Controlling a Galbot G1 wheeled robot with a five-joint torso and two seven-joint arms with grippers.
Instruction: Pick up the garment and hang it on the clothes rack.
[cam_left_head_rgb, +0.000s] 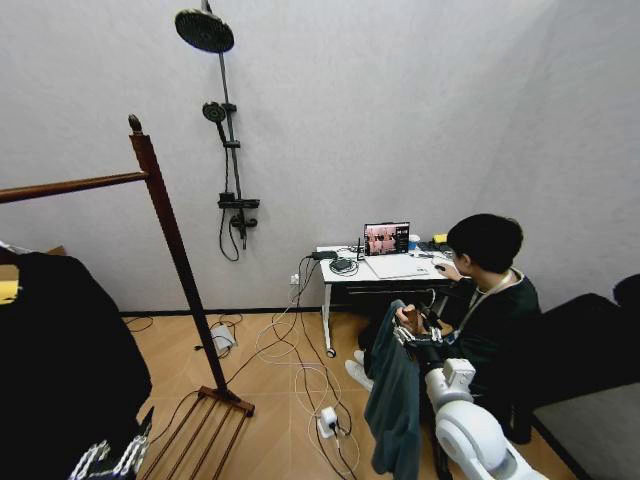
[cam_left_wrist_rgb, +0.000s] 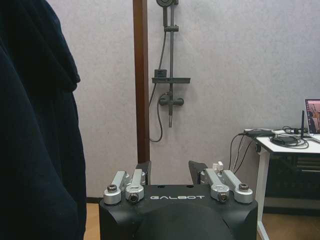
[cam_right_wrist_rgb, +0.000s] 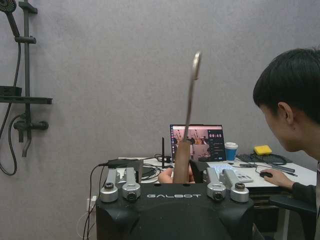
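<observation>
I'm closing the right gripper on the teal shirt's wooden hanger, low at my right, well apart from the clothes rack. The left gripper is hanging open beside a black garment.

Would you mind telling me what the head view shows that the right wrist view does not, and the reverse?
Head view alone: the clothes rack with its slatted base, a black garment at left, and the teal garment held out by the person at the right tool. Right wrist view alone: the hanger's metal hook standing above the tool still open around the wooden hanger. Both share the laptop on the white desk, the wall shower fitting and the seated person.
</observation>
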